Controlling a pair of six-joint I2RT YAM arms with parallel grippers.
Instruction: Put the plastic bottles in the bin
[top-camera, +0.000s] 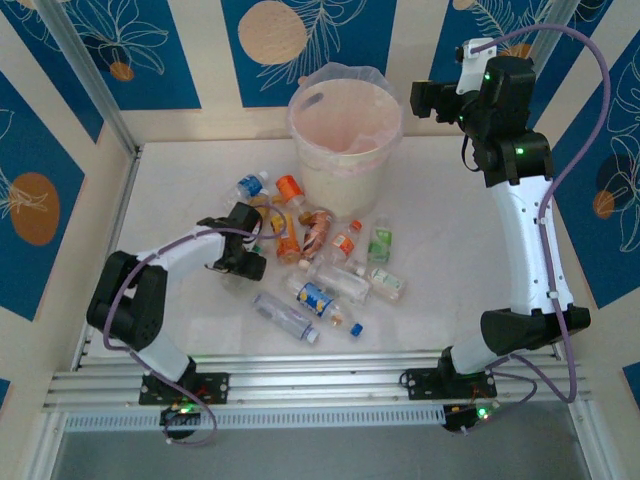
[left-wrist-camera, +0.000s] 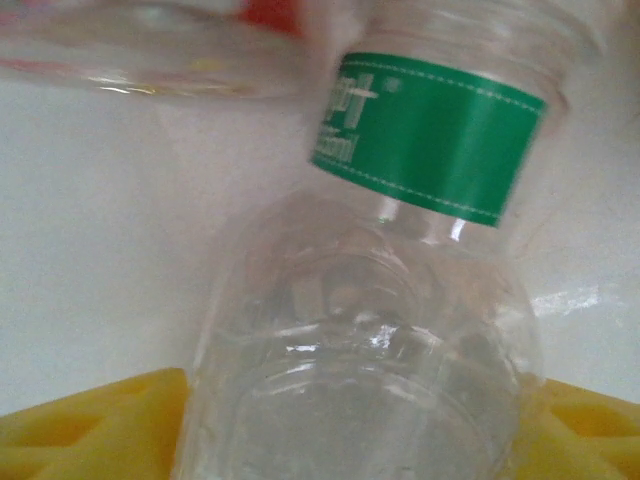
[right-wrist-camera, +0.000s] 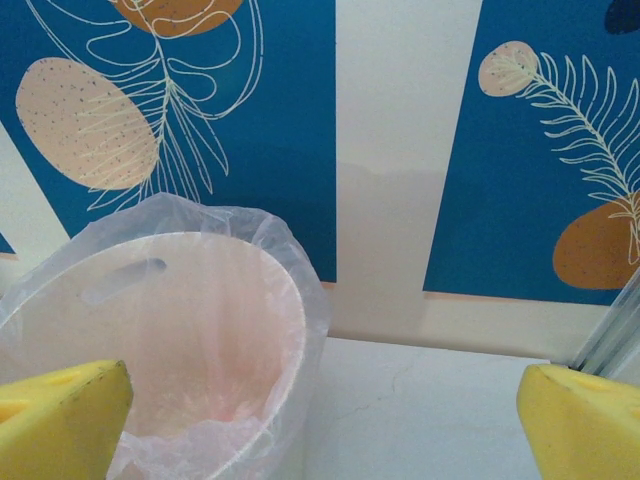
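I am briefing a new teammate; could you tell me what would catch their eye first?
The tall cream-white round bin, lined with pinkish plastic, stands at far centre. Small plastic bottles lie scattered before it, one clear green-labelled bottle between the left gripper's yellow fingers.

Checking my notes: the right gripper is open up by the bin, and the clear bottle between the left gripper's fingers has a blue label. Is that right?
The label is wrong: the left wrist view shows it green, not blue. The right gripper is open up by the bin, and the clear bottle sits between the fingers of the left gripper.
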